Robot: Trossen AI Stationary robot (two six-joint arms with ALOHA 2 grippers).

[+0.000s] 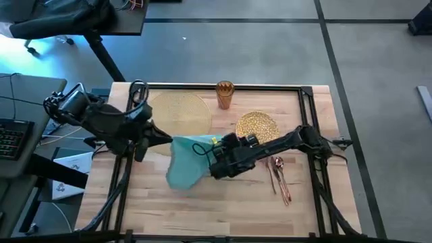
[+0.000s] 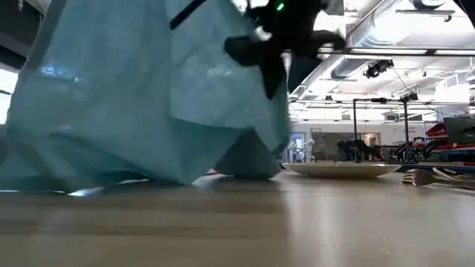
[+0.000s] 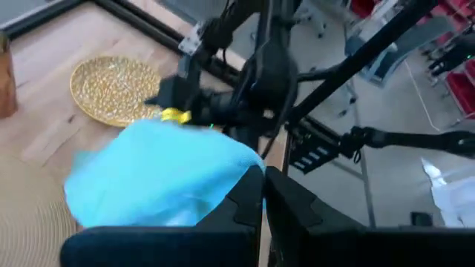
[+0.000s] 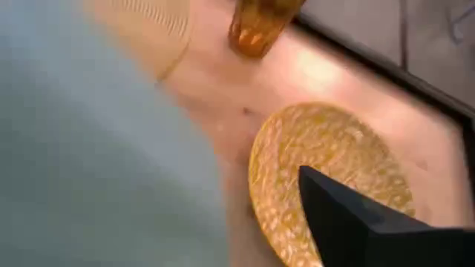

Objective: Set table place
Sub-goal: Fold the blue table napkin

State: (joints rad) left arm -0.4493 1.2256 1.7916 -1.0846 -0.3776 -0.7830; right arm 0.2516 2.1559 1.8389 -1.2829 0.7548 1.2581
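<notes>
- I count one table (image 1: 202, 209), light wood with a black rail frame.
- One round pale-gold placemat (image 1: 179, 111).
- One glittery gold plate (image 1: 257, 125).
- One amber cup (image 1: 225, 94).
- One teal napkin (image 1: 185, 162).
- A small cluster of cutlery (image 1: 279, 177) beside the plate; I can't split it into a sure number.
- Two dark arms, so two grippers: left gripper (image 1: 162, 137), right gripper (image 1: 202, 150).

Both arms (image 1: 101, 118) reaching inward, meeting mid-table
</notes>
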